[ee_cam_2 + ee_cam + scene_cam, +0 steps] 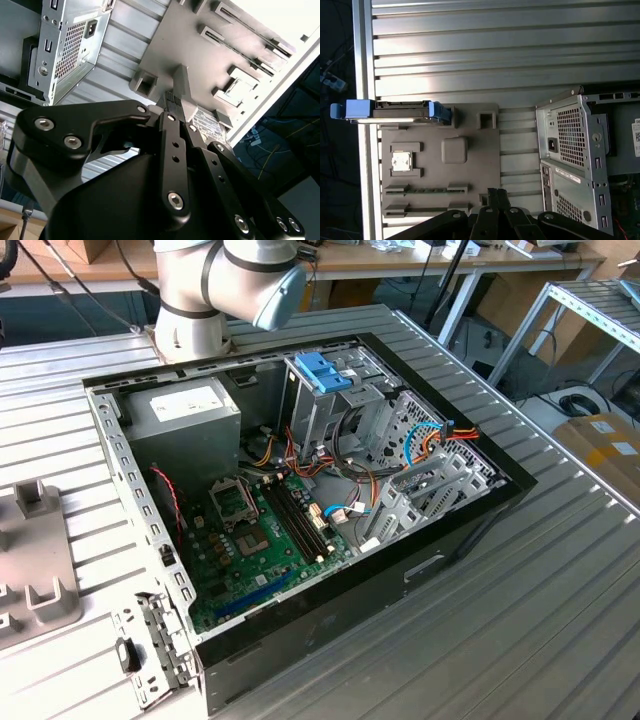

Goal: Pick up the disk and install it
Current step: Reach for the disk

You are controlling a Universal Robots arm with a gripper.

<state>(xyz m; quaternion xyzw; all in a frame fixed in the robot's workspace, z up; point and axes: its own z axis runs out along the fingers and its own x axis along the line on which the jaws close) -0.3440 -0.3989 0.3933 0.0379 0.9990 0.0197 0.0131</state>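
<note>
The disk (pixel 395 111), dark grey with a light blue bracket at both ends, stands on its edge in a slot of the grey holder tray (pixel 470 170). In both wrist views my gripper (pixel 496 194) hangs above this tray, in the first some way from the disk. Its black fingers are shut together with nothing between them. In the second wrist view the gripper (pixel 172 99) hides most of the disk. A strip of the disk's white label (pixel 204 120) shows beside the fingers.
An open computer case (pixel 300 490) lies on the ribbed metal table (pixel 560 580), with a grey power supply (pixel 185 415), a green motherboard (pixel 260 540) and a drive cage holding a bare blue caddy handle (pixel 322 373). The arm's base (pixel 195 310) stands behind the case. The holder tray (pixel 40 590) is at the exterior view's left.
</note>
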